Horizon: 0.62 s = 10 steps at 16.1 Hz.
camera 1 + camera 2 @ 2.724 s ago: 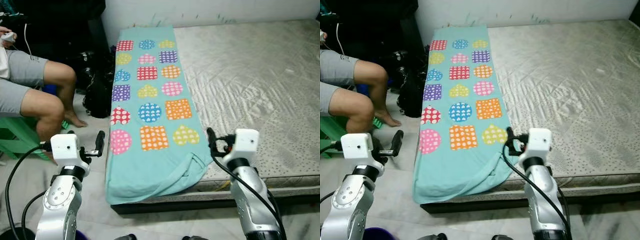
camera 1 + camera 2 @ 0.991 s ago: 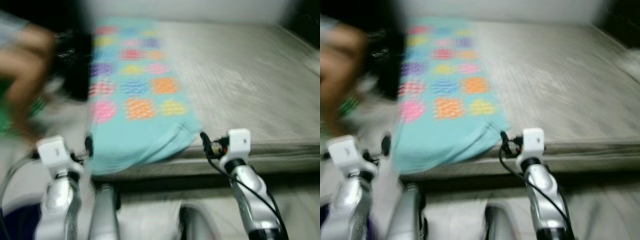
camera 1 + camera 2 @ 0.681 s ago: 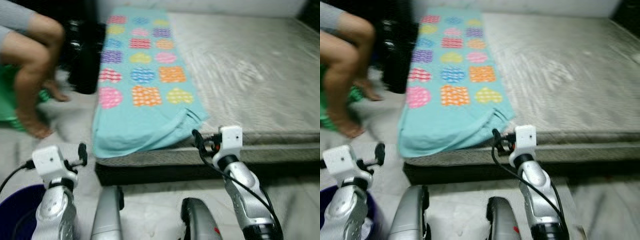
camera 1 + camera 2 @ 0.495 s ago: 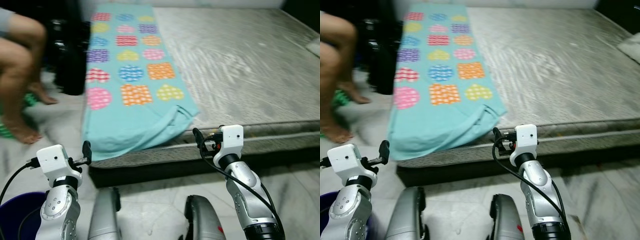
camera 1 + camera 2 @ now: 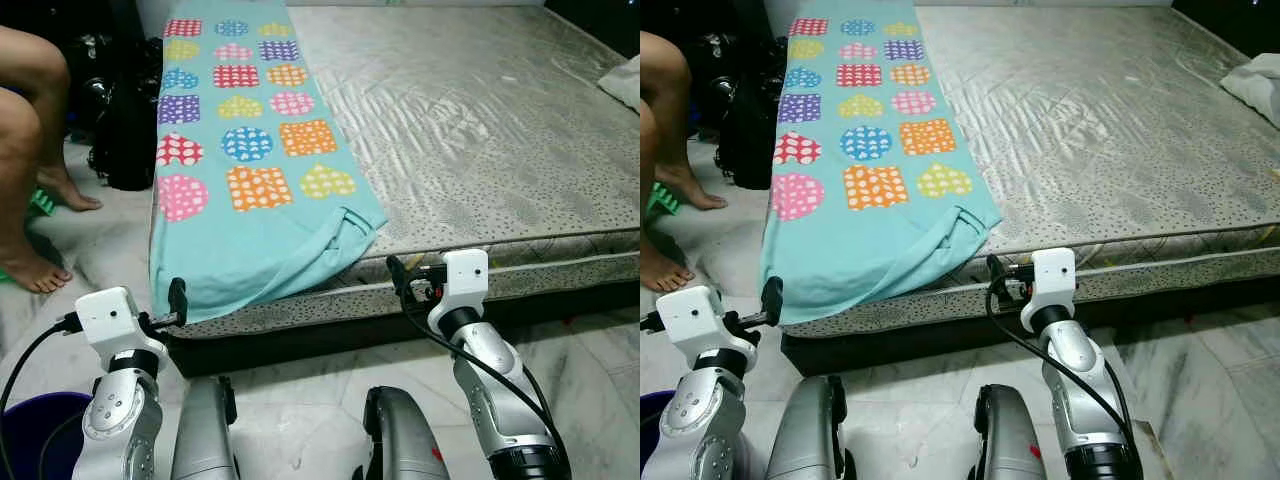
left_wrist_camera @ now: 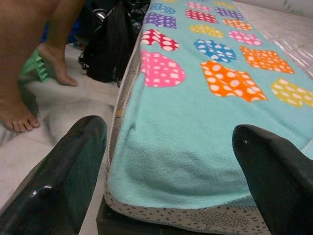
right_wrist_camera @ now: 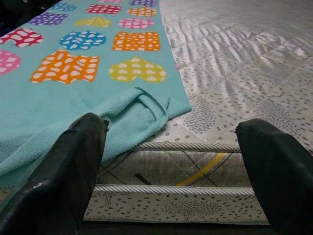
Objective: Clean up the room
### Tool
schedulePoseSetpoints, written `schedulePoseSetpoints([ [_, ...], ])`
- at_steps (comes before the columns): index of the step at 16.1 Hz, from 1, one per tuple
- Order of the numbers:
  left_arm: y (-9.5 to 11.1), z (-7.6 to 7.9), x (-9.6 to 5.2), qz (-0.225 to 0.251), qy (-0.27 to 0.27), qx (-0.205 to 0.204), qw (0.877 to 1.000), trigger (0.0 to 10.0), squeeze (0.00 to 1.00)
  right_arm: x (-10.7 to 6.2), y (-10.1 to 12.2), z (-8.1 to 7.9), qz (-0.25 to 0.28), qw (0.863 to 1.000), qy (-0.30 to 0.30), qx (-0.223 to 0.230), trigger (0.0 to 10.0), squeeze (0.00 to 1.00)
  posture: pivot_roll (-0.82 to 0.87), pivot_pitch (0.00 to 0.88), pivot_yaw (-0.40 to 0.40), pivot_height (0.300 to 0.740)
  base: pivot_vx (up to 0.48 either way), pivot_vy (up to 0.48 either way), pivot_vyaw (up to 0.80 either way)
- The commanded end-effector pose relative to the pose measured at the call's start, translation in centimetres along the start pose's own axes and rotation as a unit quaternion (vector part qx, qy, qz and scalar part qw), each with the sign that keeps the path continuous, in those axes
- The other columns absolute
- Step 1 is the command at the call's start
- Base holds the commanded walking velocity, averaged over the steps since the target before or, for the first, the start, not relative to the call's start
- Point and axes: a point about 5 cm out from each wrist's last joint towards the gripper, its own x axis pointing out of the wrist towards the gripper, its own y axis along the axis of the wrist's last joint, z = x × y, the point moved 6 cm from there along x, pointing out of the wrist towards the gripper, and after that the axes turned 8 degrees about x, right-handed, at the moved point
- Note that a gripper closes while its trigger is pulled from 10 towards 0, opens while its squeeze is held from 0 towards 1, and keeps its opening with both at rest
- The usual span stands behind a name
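Both grippers hang empty w/ jaws spread, left gripper (image 5: pixel 177 300) and right gripper (image 5: pixel 396 274) just short of the mattress (image 5: pixel 500 130) near edge, teal blanket (image 5: pixel 250 180) on its left strip w/ near-right corner bunched—risk: pinching only that fold, dragging it floorward toward the person's foot (image 5: pixel 35 270).

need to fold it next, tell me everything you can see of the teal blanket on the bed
The teal blanket is a soft fleece-like cloth printed with rows of dotted circles, squares and hearts. It lies flat in a long strip along the left side of the grey mattress. Its near end droops over the mattress edge, and the near right corner is folded and rumpled. Neither gripper touches it.
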Motion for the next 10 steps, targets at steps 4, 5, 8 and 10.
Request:
schedulePoseSetpoints([
  [4, 0.55, 0.03, 0.05, 0.011, -0.004, 0.001, 1.000, 10.0, 0.00, 0.07, 0.19, 0.40, 0.002, 1.000, -0.008, 0.000, 10.0, 0.00, -0.07, 0.155, -0.053, 0.556, 0.319, 0.000, 0.00],
  [5, 0.55, 0.04, 0.08, 0.011, -0.005, 0.001, 1.000, 10.0, 0.00, 0.06, 0.18, 0.42, 0.002, 1.000, -0.008, 0.000, 10.0, 0.00, -0.07, 0.154, -0.052, 0.556, 0.326, 0.000, 0.00],
  [8, 0.56, 0.10, 0.13, 0.011, -0.006, 0.002, 1.000, 10.0, 0.00, 0.04, 0.06, 0.43, 0.000, 1.000, -0.008, -0.002, 10.0, 0.00, -0.07, 0.154, -0.051, 0.556, 0.335, 0.000, 0.00],
  [10, 0.55, 0.12, 0.16, 0.011, -0.007, 0.002, 1.000, 10.0, 0.00, 0.04, 0.05, 0.43, 0.000, 1.000, -0.008, -0.003, 10.0, 0.00, -0.07, 0.155, -0.051, 0.556, 0.339, 0.000, 0.00],
])
